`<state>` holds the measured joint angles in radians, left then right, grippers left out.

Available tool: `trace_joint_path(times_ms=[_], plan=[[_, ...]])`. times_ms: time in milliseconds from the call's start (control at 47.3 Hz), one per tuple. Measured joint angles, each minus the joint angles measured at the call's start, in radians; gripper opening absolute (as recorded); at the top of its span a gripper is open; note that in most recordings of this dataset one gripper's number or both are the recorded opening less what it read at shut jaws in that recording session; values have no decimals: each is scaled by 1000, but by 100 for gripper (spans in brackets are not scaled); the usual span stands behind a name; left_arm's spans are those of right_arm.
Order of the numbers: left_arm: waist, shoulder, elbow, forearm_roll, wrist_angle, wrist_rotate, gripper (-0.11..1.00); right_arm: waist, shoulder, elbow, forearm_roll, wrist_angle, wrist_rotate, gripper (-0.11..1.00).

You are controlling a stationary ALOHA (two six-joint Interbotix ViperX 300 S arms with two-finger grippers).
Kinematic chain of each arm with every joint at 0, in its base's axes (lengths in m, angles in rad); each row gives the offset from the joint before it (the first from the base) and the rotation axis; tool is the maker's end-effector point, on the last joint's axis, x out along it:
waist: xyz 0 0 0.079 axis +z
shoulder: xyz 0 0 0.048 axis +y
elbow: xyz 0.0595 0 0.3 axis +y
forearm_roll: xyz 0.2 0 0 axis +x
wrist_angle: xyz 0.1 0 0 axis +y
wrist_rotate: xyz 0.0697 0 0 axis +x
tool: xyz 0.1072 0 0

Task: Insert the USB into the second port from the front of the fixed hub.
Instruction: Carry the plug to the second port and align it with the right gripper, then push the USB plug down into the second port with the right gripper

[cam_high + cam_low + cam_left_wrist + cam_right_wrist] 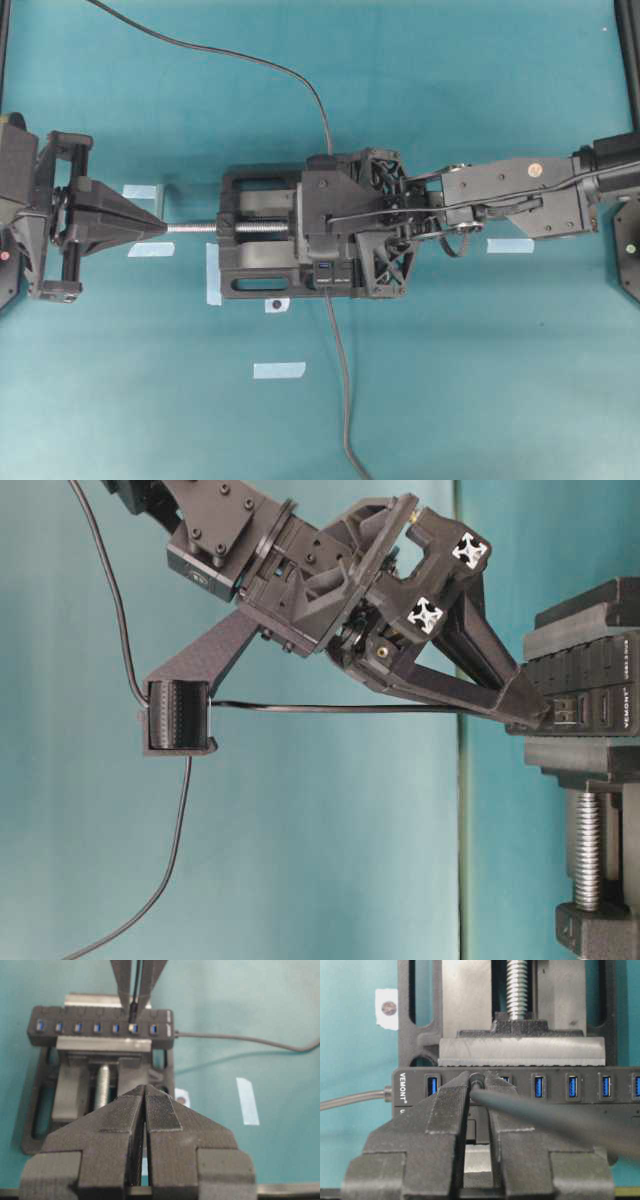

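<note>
Top centre in the left wrist view, the right hand (134, 1002) is pinched tight on the USB (133, 1011), its tip at the fixed hub (100, 1025)'s second port. Any tilt could jam it. The left hand (144, 1110) is closed, empty

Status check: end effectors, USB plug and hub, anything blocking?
Right end effector shut on USB plug, plug tip at second port of hub. Left end effector shut, empty, held back from vise. Nothing blocking the port.
</note>
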<state>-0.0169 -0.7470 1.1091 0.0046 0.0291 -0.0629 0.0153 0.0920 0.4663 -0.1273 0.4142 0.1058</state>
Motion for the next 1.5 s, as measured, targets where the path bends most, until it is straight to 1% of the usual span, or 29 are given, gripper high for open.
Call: trace_joint_path(times_ms=[529,1332,1438,1502], plan=[[0,-2,0,0,2,0,0,2,8,-2,12,-2,0,6],[0,0,2,0,0,0,0,6,15,5,14,-3,0,6],[0,-2,0,0,0,0,0,5,15,11,14,-8,5,6],[0,-2,0,0,0,0,0,5,15,14,14,-11,18,6]])
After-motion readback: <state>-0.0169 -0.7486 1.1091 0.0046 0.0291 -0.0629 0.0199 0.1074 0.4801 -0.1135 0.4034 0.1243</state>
